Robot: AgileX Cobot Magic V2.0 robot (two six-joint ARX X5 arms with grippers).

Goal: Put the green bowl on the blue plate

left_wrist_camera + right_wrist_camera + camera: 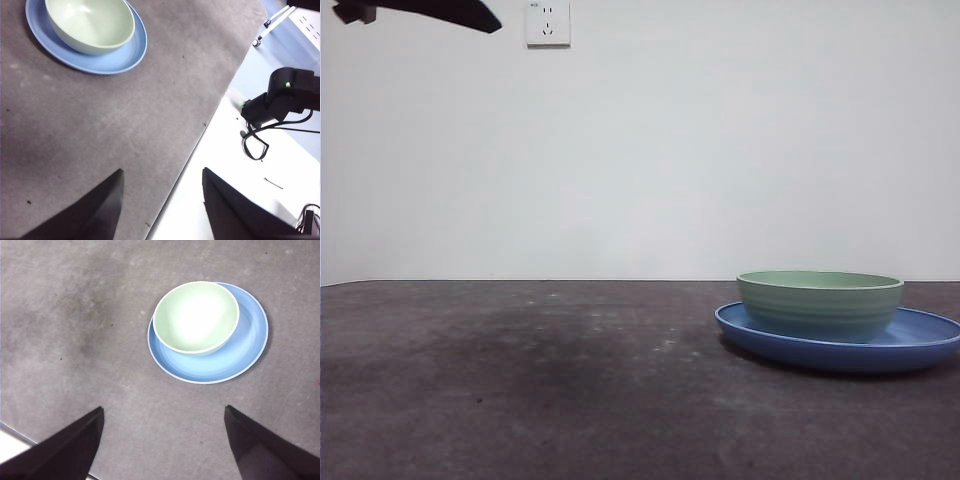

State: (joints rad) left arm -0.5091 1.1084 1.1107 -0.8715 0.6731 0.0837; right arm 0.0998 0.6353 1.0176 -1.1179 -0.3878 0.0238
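A: We start with the bench [520, 380], a wide dark grey surface carrying just two things. The blue plate [920, 340] lies flat on it, and the green bowl [820, 303] sits upright on the plate, touching it, off-centre toward one side of the rim.

B: Agreed, the right wrist view shows the same: green bowl [196, 317] inside the blue plate [245, 357], a wide crescent of blue bare on one side. By our reading the placing is done.

A: Then doing this step well means leaving it be. The right claw [162, 440] hangs high above the bench, jaws spread wide, gripping nothing.

B: And the left claw [161, 200] is likewise spread and empty, off near the bench edge, well apart from the bowl. We see only a black tip at a top corner in the front view.

A: We would lift both clear and straight, no sweep across the rim.
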